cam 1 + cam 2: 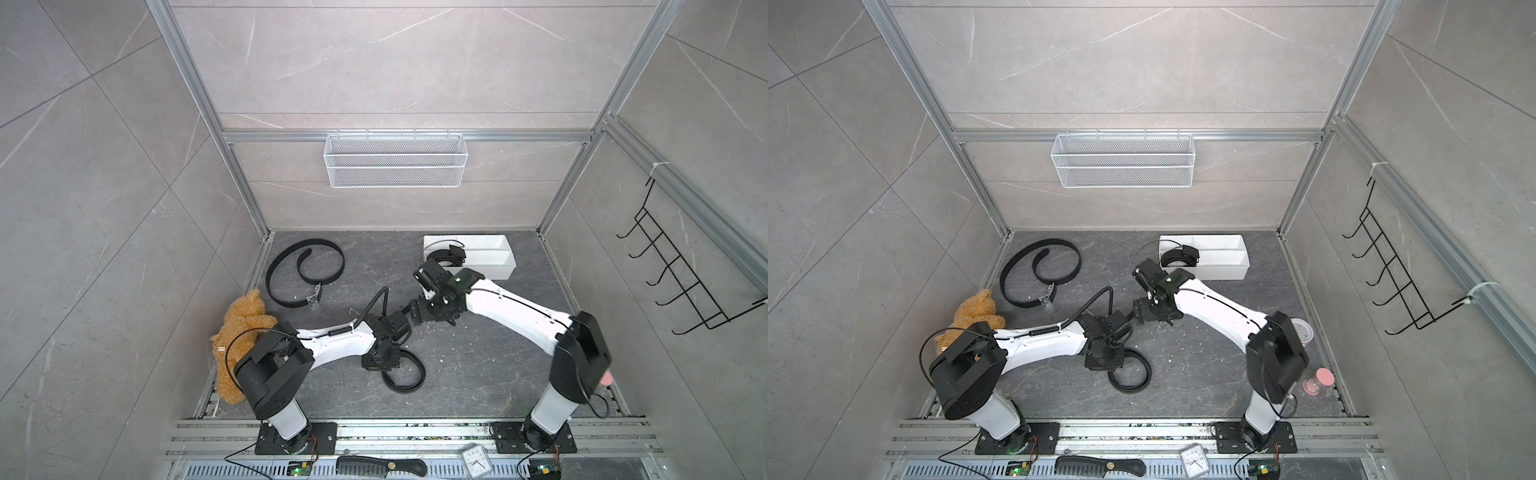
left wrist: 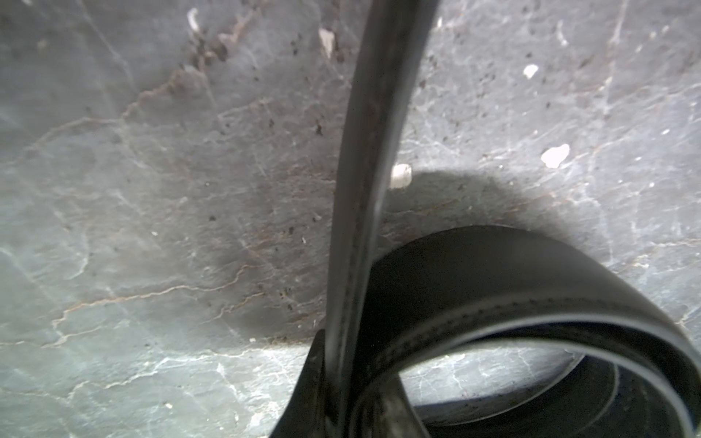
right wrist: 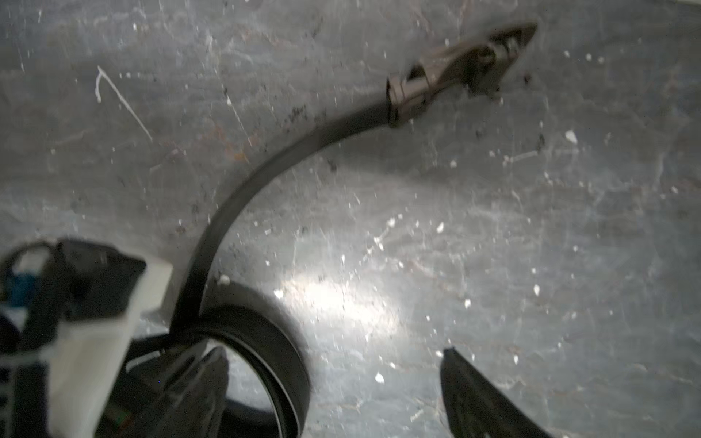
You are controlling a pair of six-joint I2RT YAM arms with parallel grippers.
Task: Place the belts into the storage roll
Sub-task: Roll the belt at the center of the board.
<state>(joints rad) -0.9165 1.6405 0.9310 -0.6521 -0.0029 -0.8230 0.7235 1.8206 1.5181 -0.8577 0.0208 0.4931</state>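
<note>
Pale tiled walls and an aluminium frame box in a dark marbled table. From where I stand, both top views show a wire basket on the back rail, a hook rack on the side wall, a teddy bear at the left edge, and a comb and clock out front. The storage roll sits at the back right with one stowed belt coiled in its left end. A loose belt sprawls in a wide loop at the back left, well apart from it. Near the middle, the left gripper points down onto a coiled belt, and the right gripper hangs just behind it. The left wrist view has that belt's strap running edge-on through the middle of the frame, pinched between closed jaws, with its ring curling on the table beside it. The right wrist view is blurred, but the two fingers stand wide apart, holding nothing. One finger shows in front of the coil's ring, and the strap arcs off to the buckle, which lies on the table.
</note>
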